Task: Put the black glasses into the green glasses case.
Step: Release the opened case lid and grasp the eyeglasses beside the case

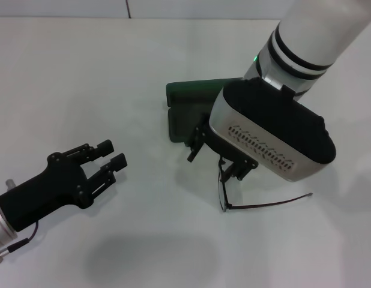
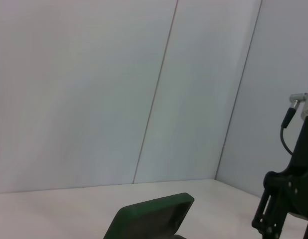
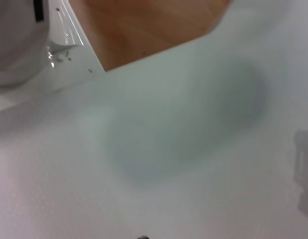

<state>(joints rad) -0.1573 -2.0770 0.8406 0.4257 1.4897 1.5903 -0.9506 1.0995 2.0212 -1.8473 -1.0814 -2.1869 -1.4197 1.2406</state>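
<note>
The green glasses case (image 1: 184, 103) lies open at the middle of the table, and its raised lid (image 2: 155, 216) also shows in the left wrist view. The black glasses (image 1: 223, 193) are just in front of the case, seen edge-on, with one temple arm (image 1: 271, 203) stretching right. My right gripper (image 1: 214, 161) hangs over the case's front edge and the glasses. Its fingers are partly open, one finger (image 1: 194, 146) over the case and the other finger (image 1: 238, 170) right by the frame. My left gripper (image 1: 113, 154) rests open at the lower left, well away from both.
The white table (image 1: 83, 78) spreads around the case. In the left wrist view the right arm's gripper (image 2: 283, 204) shows at the edge, before grey wall panels. The right wrist view shows table surface, a shadow, a strip of wooden floor (image 3: 144, 25) and a white part of the robot.
</note>
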